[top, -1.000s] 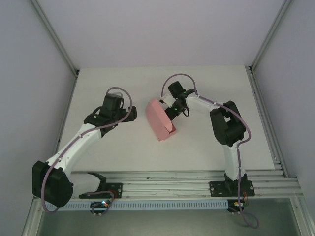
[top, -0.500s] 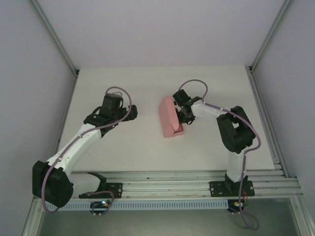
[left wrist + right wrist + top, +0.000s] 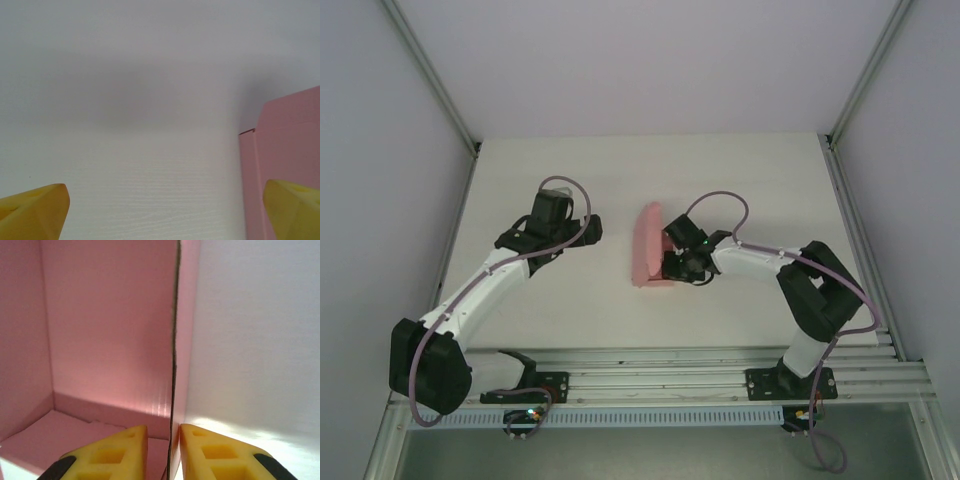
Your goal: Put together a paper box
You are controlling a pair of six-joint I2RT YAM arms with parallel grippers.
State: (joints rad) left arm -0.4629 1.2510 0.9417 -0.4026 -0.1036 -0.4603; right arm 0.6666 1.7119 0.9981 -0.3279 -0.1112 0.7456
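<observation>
The paper box [image 3: 648, 245] is near the middle of the table [image 3: 750, 170]. It is left of where it was half a second ago and is turned more edge-up, so it is seen narrower than a second ago. One thin wall is between the part-open fingers [image 3: 112, 450] of the right gripper [image 3: 672, 264]. Whether the lower edge rests on the table cannot be told. The left gripper [image 3: 588, 231] is spread wide, apart from the box, with bare table between them. Open surface is left toward the far edge and both sides.
</observation>
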